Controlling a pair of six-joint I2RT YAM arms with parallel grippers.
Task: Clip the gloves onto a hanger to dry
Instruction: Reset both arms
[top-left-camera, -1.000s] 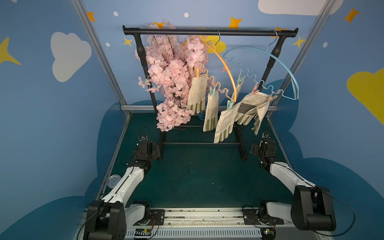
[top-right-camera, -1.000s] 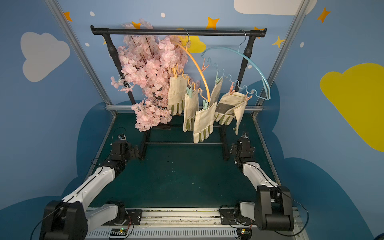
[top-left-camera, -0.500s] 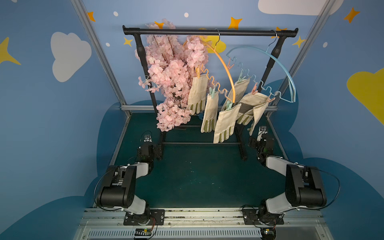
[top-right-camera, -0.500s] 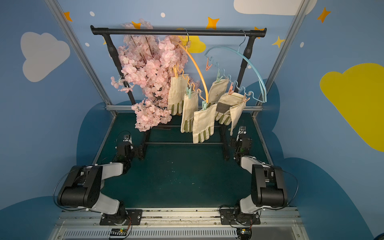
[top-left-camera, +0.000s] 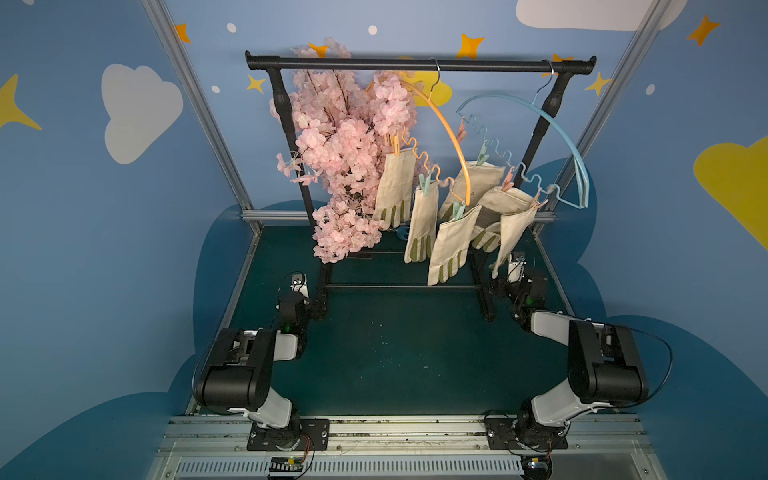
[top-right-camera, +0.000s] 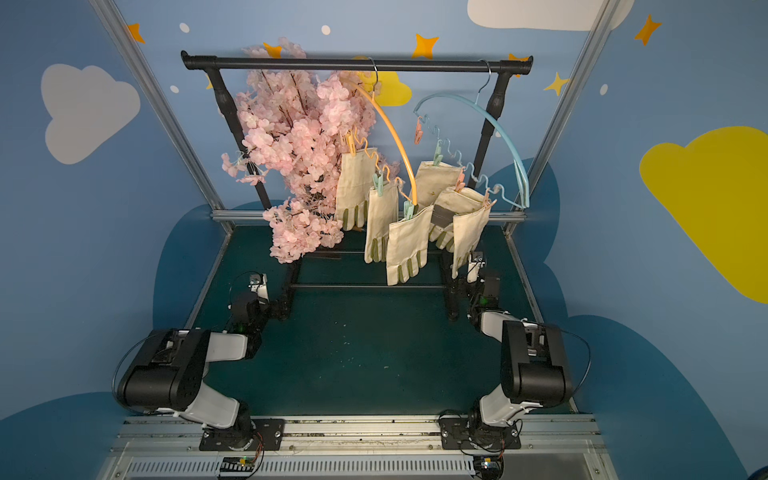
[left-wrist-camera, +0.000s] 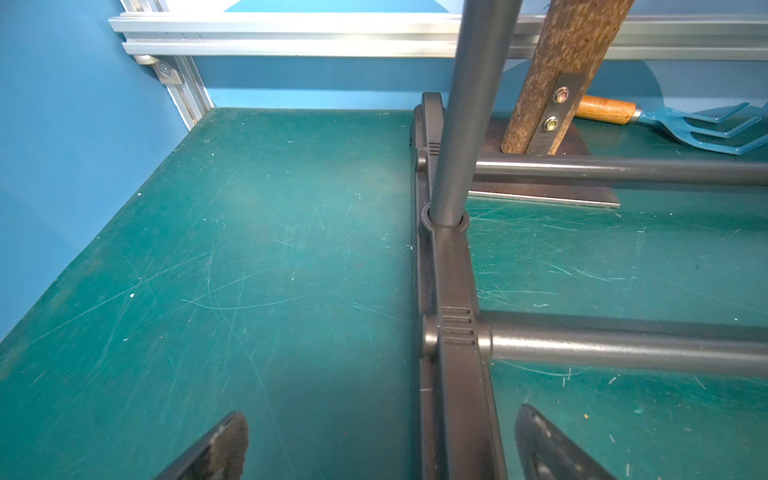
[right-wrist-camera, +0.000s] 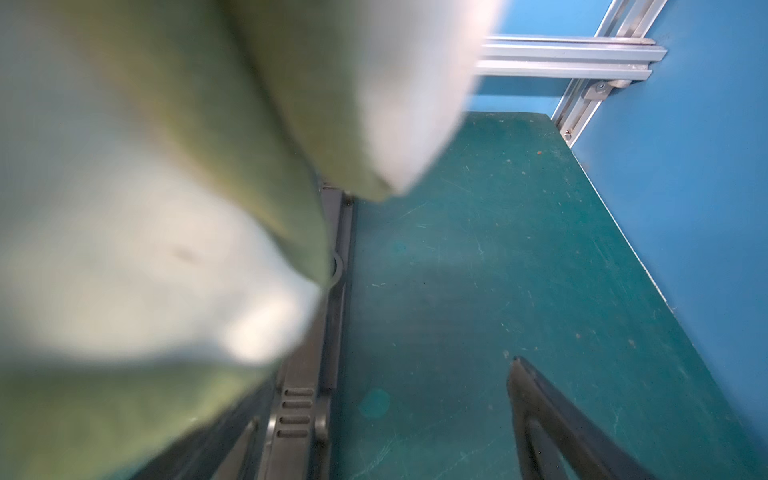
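Several cream gloves hang by pegs from an orange hanger (top-left-camera: 451, 137) and a blue hanger (top-left-camera: 557, 129) on the black rack; one glove (top-left-camera: 451, 245) hangs lowest in the middle. My left gripper (left-wrist-camera: 382, 449) is open just above the mat, its jaws astride the rack's left foot (left-wrist-camera: 455, 399), and it holds nothing. My right gripper (right-wrist-camera: 386, 432) is open by the rack's right foot (right-wrist-camera: 299, 415). A blurred glove (right-wrist-camera: 166, 216) hangs close in front of that camera. In both top views the two arms are folded low, with the left gripper (top-left-camera: 316, 305) and right gripper (top-right-camera: 459, 286) at the rack's feet.
A pink blossom branch (top-left-camera: 345, 166) leans on the rack's left post; its brown stem (left-wrist-camera: 552, 75) is bolted to a base plate. A blue hand rake (left-wrist-camera: 698, 124) lies on the green mat (top-left-camera: 395, 353) behind the rack. Aluminium frame rails (left-wrist-camera: 291, 33) and blue walls close in the mat.
Both arms' elbows have moved forward toward the rack, and the grippers stay low near the rack's feet. The gloves on the blue hanger have swung a little.
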